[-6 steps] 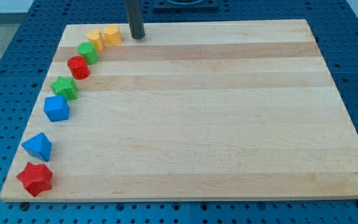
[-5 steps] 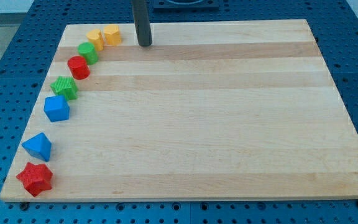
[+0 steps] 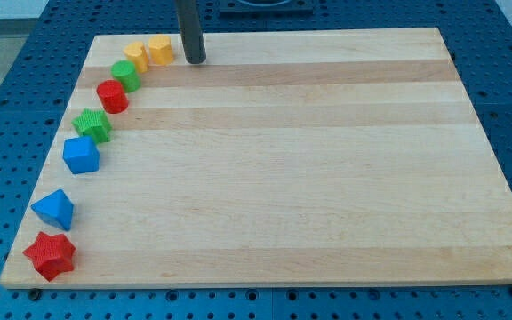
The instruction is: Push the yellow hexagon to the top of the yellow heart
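Observation:
The yellow hexagon (image 3: 160, 50) sits near the board's top left corner. The yellow heart (image 3: 135, 53) is just to its left, touching or almost touching it. My tip (image 3: 195, 61) rests on the board to the right of the hexagon, a short gap away, at about the same height in the view. The rod rises from it out of the view's top.
Down the board's left edge runs a curved row of blocks: a green block (image 3: 126, 75), a red cylinder (image 3: 112, 96), a green star (image 3: 92, 124), a blue cube (image 3: 81, 155), a blue triangle (image 3: 54, 210) and a red star (image 3: 50, 255). The wooden board (image 3: 309, 178) lies on a blue perforated table.
My tip first swung right and slightly down, then came back left toward the yellow hexagon. No block has moved.

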Available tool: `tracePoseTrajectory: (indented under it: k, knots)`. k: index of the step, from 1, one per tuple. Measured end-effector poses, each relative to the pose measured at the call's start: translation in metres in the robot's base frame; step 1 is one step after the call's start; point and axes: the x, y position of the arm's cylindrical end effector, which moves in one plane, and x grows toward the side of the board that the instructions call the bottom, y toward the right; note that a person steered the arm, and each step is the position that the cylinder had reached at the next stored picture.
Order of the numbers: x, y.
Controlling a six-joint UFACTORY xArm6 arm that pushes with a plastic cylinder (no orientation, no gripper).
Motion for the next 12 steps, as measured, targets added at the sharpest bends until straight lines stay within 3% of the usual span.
tracePoseTrajectory:
  k: [12]
  knots:
    - [-0.016,-0.050]
